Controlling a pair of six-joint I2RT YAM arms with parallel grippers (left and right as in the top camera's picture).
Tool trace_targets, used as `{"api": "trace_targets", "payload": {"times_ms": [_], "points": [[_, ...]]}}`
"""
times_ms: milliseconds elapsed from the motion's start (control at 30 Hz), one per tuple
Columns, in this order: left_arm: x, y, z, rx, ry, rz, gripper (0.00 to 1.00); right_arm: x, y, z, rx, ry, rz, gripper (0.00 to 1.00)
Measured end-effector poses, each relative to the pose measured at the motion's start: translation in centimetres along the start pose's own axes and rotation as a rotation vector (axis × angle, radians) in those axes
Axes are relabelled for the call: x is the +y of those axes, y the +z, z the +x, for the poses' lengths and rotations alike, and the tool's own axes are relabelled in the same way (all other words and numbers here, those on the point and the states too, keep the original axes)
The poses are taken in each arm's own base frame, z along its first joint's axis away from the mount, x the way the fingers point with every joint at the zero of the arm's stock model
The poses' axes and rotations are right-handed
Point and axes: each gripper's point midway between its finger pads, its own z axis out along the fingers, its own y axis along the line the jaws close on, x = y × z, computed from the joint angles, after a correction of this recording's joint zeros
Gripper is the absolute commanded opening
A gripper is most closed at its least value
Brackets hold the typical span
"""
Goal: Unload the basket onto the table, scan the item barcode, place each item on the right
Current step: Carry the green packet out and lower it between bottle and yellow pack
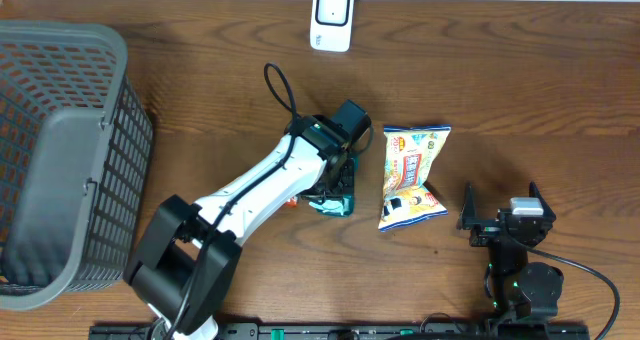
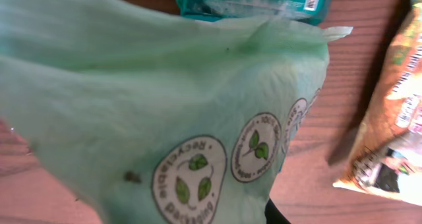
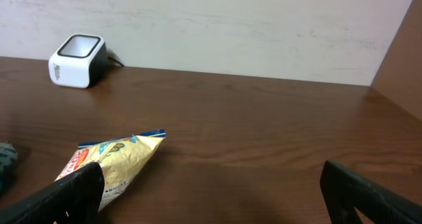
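**A:** What is the left gripper (image 1: 332, 180) doing?

**B:** Its jaws are together. Judging by the wrist view, they pinch the pale green bag (image 2: 165, 99), though its film fills the lens and hides the fingers. The right gripper (image 1: 500, 205) stands wide apart with nothing in it.

**A:** Where does the bag sit?

**B:** It's on the robot's side of the scanner (image 1: 331, 17), well apart from it and roughly in line. A teal packet (image 1: 335, 204) lies just beyond the bag toward the scanner. A snack bag (image 1: 412, 175) lies to the green bag's right, about as far out.

**A:** How will the bag handle?

**B:** I'd say it's very light, soft and floppy. Thin film like that sags and creases, so a barcode could fold out of sight. It may also slide out of a shallow pinch.

**A:** So where should it be held?

**B:** Near an edge or seam, leaving the printed face hanging flat. Only round recycling marks show on this face, and I can't find the barcode.
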Motion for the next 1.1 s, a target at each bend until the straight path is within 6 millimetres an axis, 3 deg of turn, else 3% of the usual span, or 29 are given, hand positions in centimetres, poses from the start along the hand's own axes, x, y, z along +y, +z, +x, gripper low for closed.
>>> {"api": "trace_targets", "payload": {"times_ms": [200, 667, 700, 1100], "points": [[-1.3, 0.6, -0.4, -0.009, 0.009, 0.042, 0.08, 0.0, 0.0, 0.0, 0.000, 0.000, 0.000, 0.99], [-8.9, 0.5, 0.7, -0.112, 0.170, 0.194, 0.09, 0.0, 0.0, 0.0, 0.000, 0.000, 0.000, 0.99], [-8.9, 0.6, 0.6, -0.122, 0.168, 0.187, 0.14, 0.0, 0.0, 0.0, 0.000, 0.000, 0.000, 0.99], [-7.8, 3.4, 0.3, -0.128, 0.122, 0.085, 0.15, 0.0, 0.0, 0.0, 0.000, 0.000, 0.000, 0.99]]}}
